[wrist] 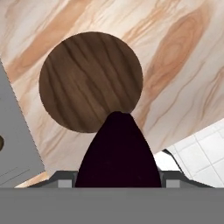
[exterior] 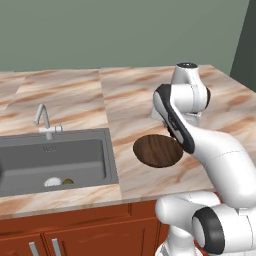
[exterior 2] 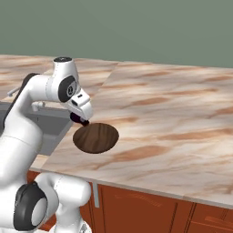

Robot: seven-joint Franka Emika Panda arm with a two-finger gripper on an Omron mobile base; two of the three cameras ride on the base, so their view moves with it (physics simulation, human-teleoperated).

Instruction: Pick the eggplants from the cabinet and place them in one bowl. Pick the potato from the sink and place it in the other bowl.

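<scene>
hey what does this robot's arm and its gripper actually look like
The arm is glossy white, built of rounded, tubular segments with dark grey to black bands and round caps at the joints. The gripper has a white, boxy hand with small dark finger tips. No cables are visible.

Bowl [exterior: 157, 150] right of sink [exterior: 52, 162]

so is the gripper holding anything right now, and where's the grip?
Yes: an eggplant, dark purple, held between the jaws above the wooden bowl. Which part they pinch is hidden.
</scene>
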